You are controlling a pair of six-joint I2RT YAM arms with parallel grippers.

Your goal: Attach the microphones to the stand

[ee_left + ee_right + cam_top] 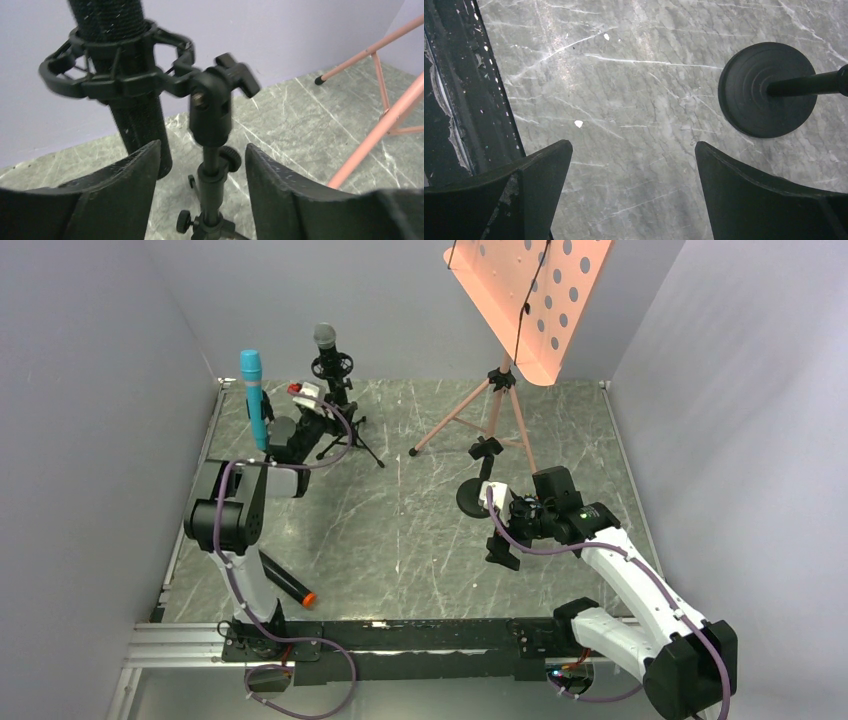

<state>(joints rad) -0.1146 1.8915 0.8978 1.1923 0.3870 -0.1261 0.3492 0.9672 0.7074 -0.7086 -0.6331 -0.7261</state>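
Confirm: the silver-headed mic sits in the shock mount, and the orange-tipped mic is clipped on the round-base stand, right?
No. The silver-headed mic does sit in the shock mount, but the orange-tipped mic lies flat on the table at its near left, not on the round-base stand. The top external view shows it.

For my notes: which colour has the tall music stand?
Music stand: salmon pink, best in top external view.

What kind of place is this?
Probably a robot test booth dressed like a tiny stage: plain grey walls around a marble-look table, two robot arms, a microphone stand and a pink music stand.
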